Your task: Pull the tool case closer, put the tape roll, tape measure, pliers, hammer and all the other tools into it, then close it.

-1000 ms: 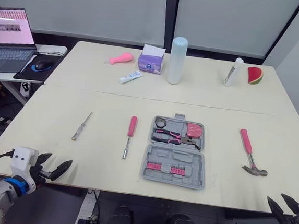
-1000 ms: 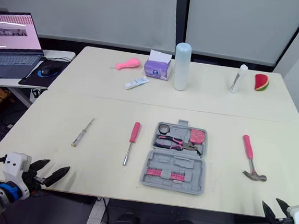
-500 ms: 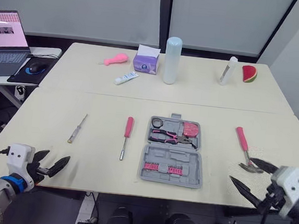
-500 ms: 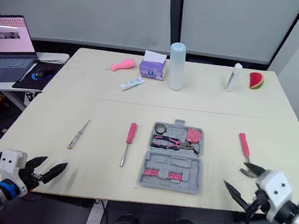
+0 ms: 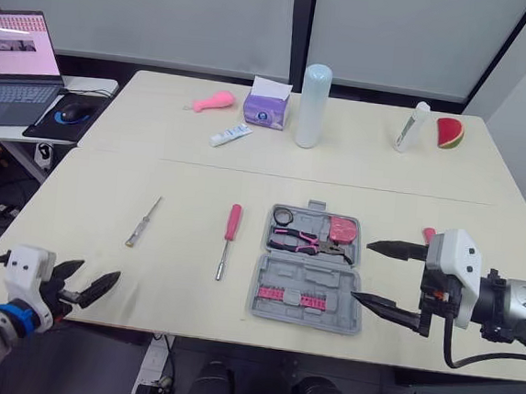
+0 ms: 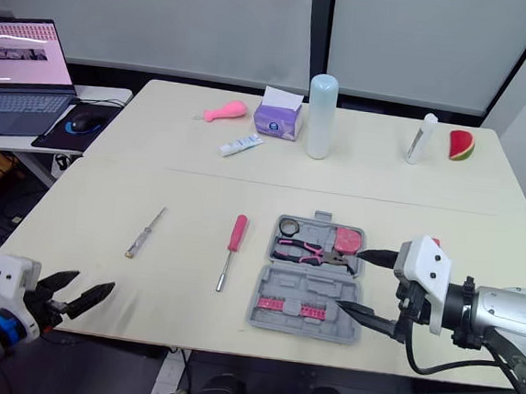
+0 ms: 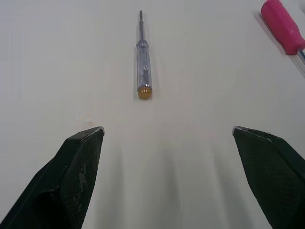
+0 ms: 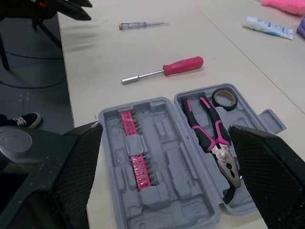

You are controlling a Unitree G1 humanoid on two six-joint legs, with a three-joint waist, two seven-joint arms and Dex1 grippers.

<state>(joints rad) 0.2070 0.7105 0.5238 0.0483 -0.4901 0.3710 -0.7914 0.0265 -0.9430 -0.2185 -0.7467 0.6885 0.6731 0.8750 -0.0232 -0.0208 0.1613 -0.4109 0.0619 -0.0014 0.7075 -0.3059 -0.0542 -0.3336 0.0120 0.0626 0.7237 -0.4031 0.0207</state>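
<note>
Beside the tool case, right pincer hangs wide open, empty

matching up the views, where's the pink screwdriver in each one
Left eye: pink screwdriver left of the open tool case.
Right eye: same place.
Left wrist: handle at the edge, past the clear screwdriver.
Right wrist: between tool case and clear screwdriver.
Shared landmark: the clear screwdriver.

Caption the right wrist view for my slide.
Open right hand faces the open tool case holding pliers and tape roll.
</note>
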